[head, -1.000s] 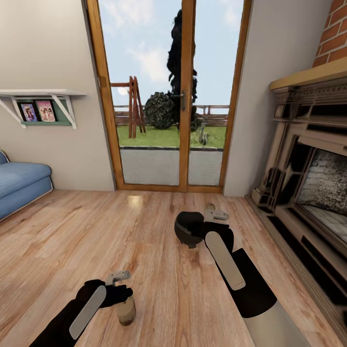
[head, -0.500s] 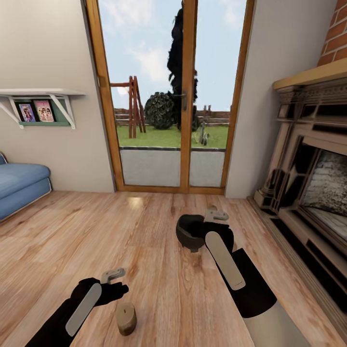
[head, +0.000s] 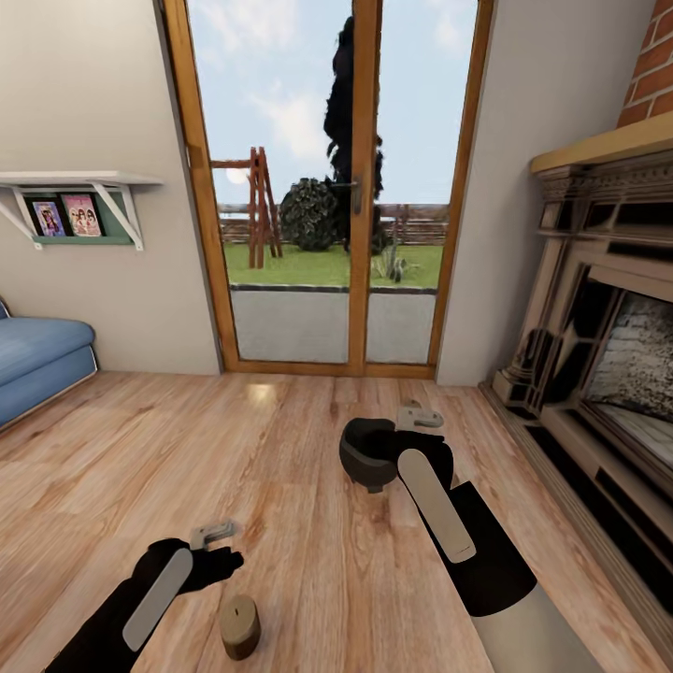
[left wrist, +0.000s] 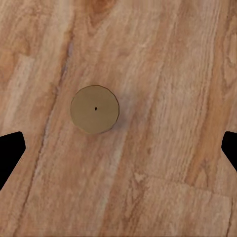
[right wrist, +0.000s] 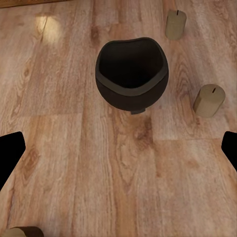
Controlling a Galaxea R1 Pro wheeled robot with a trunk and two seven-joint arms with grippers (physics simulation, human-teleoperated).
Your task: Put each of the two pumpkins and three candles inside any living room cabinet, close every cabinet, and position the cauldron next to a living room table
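Wood planking runs under both my arms, bare and wide on my left out to the blue sofa (head: 37, 360), tighter on my right where the fireplace (head: 608, 365) base edges in. My left gripper (head: 213, 540) hangs over the floor (head: 280, 449) with its fingers spread wide; in its wrist view both dark fingertips (left wrist: 9, 155) sit at the frame's sides with nothing between them. One candle (head: 240, 626) stands upright on the planks just beneath and slightly nearer to me than that gripper, clear of both fingers, and seen end-on from the wrist (left wrist: 95, 109).

My right gripper (head: 418, 416) is also parted, empty, held above the floor. Directly ahead of it stands the cauldron (right wrist: 131, 74), upright, mouth open; in the head view it shows just left of the gripper and partly behind my forearm (head: 366, 451). Two more candles stand upright beside the pot, one just past its rim (right wrist: 175, 23), one near its flank (right wrist: 209, 100), both apart from it. Beyond everything, the glass door (head: 327, 187) closes off the far edge of the room.
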